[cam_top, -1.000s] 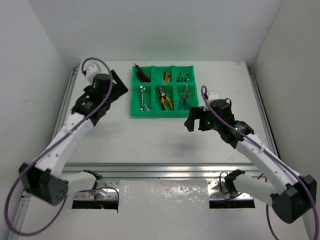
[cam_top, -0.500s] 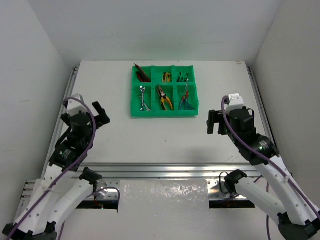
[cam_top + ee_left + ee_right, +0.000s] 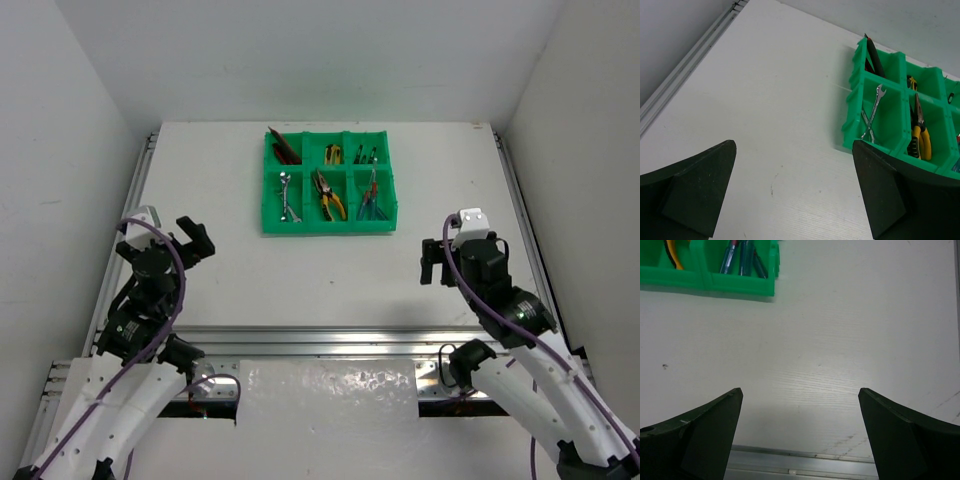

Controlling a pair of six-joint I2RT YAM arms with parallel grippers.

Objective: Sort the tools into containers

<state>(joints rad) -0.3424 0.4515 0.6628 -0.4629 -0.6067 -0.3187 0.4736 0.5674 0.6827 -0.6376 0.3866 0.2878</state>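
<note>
The tools, pliers (image 3: 328, 197) and wrench (image 3: 286, 195) among them, lie grouped by kind inside the green tray (image 3: 330, 229), so sorting looks finished. The left hand (image 3: 192, 240) and right hand (image 3: 432, 262) hang released and empty over the tabletop (image 3: 300, 275), well short of the tray.

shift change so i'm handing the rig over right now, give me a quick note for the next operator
Grippers: left gripper open and empty at the near left; right gripper open and empty at the near right. Both are over bare table.
Things: the green tray holds the silver wrench near-left, yellow-handled pliers near-middle and blue screwdrivers near-right. The other tools lie in the far row.
Done: sorting looks finished; no tool shows loose on the table.
Left: probably nothing beyond checking the groupings.
</note>
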